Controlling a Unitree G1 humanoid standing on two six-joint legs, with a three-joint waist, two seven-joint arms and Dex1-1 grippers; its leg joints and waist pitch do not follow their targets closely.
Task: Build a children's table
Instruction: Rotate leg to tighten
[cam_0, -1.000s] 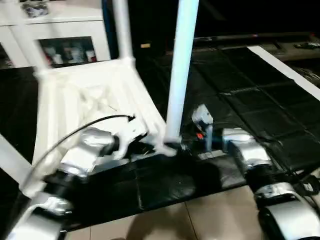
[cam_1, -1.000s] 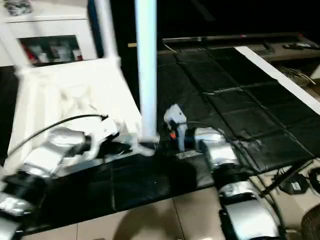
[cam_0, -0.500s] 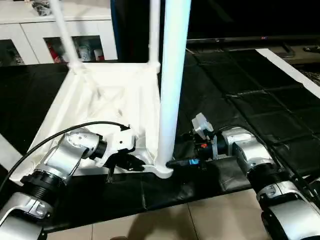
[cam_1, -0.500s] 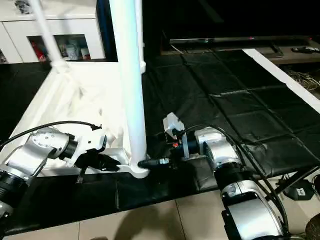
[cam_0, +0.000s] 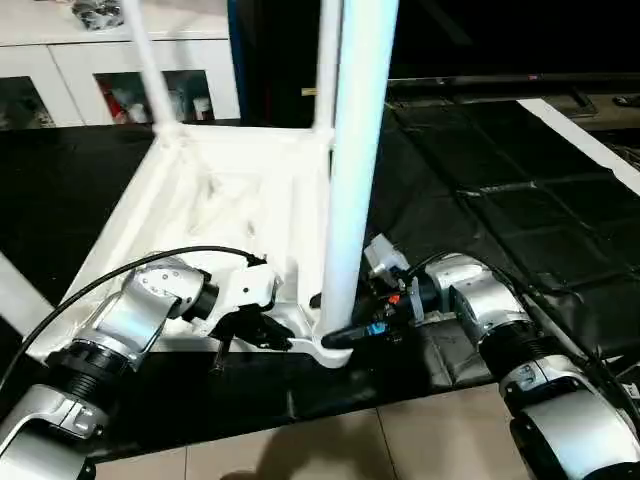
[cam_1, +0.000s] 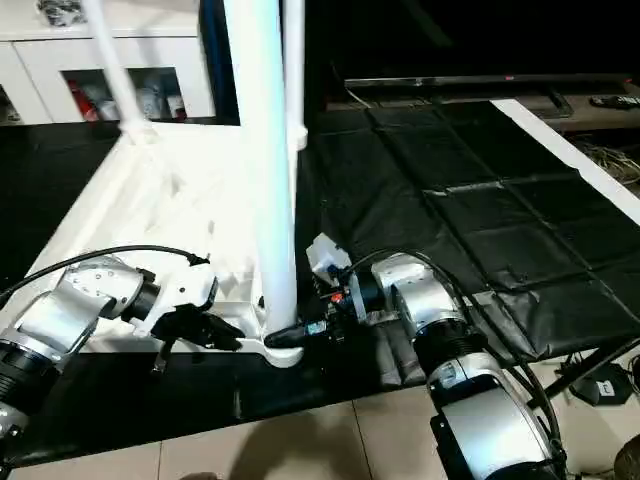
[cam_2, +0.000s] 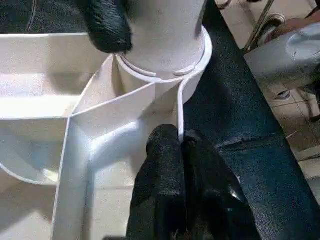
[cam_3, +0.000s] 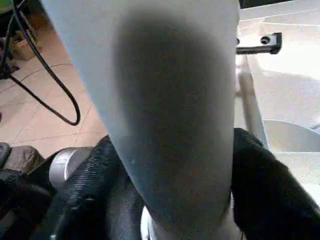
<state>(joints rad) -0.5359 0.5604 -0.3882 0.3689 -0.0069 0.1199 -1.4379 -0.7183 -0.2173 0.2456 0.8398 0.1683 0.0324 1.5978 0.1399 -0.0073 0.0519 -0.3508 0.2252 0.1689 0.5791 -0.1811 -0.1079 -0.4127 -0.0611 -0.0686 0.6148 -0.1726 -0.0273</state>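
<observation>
The children's table top (cam_0: 230, 200) lies upside down on a black mat, ribs facing up. A white leg (cam_0: 350, 200) stands upright in the near right corner socket (cam_2: 165, 65). Two more legs (cam_0: 150, 70) (cam_0: 325, 60) stand in the far corners. My right gripper (cam_1: 285, 338) sits at the base of the near leg, with a black finger (cam_3: 255, 175) pressed against each side of the tube. My left gripper (cam_2: 172, 142) is shut on the thin rim of the top just beside that socket, one fingertip on each side of it.
A white cabinet (cam_0: 110, 70) with glass doors stands behind the table top. Black mats (cam_0: 500, 180) cover the work table to the right, bordered by a white strip (cam_0: 590, 145). Beige tiles (cam_0: 400, 440) lie in front. A black cable (cam_0: 130, 270) loops over my left forearm.
The camera has shifted and steadied. My right gripper's fingers have drawn in around the base of the near leg. The left gripper stays shut on the rim by the socket.
</observation>
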